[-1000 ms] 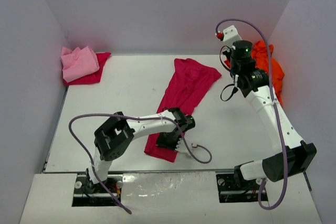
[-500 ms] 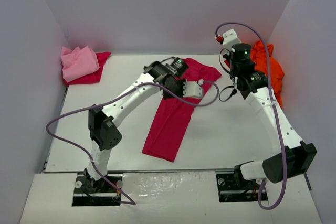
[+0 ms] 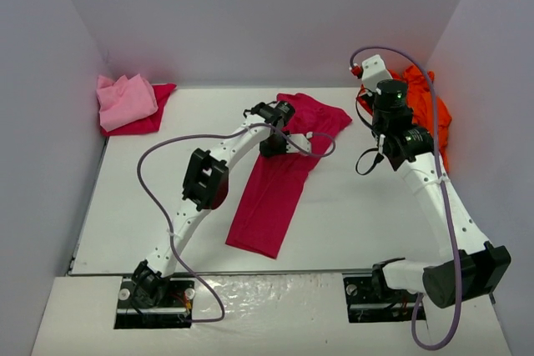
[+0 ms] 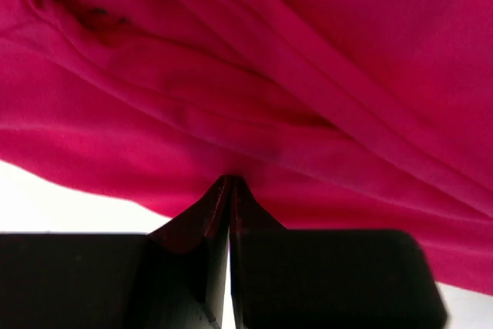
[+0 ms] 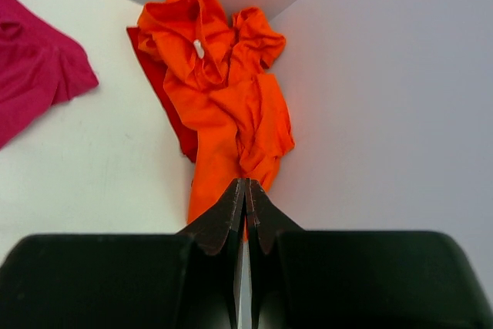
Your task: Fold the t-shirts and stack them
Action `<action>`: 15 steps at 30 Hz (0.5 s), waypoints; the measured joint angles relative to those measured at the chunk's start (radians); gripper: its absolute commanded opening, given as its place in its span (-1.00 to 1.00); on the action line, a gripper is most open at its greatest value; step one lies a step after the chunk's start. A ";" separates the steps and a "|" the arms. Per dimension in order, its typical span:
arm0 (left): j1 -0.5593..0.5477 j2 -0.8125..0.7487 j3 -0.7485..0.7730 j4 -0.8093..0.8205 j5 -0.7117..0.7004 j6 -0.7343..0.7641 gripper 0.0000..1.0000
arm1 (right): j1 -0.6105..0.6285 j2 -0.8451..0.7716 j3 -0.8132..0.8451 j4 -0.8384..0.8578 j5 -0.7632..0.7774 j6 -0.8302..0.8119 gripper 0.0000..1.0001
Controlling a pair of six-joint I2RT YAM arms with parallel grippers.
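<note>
A crimson-magenta t-shirt lies in a long lengthwise strip in the middle of the table. My left gripper is at its upper left edge. In the left wrist view the gripper is shut, tips pinched on the edge of the crimson cloth. A crumpled bright orange t-shirt lies in the back right corner. My right gripper hovers beside it, shut and empty, with the orange shirt just ahead. A light pink t-shirt sits at back left.
The pink shirt rests on another crimson cloth in the back left corner. Grey walls close in the table on the left, back and right. Purple cables loop from both arms over the white table.
My left gripper has moved from the shirt's near end to its far upper part, then back left onto the edge. The right arm has shifted slightly right.
</note>
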 measured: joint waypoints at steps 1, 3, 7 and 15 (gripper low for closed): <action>0.000 0.004 0.000 0.005 0.008 0.003 -1.00 | -0.003 0.000 -0.016 -0.001 0.000 -0.001 -1.00; 0.000 0.004 0.008 0.020 0.024 0.006 -1.00 | -0.008 0.000 -0.036 -0.008 -0.001 -0.002 -1.00; 0.001 0.026 0.106 0.034 0.042 0.014 -1.00 | -0.018 0.000 -0.043 -0.010 -0.001 -0.001 -1.00; 0.040 0.157 0.268 0.004 0.059 0.020 -1.00 | -0.021 0.000 -0.043 -0.010 -0.014 0.002 -1.00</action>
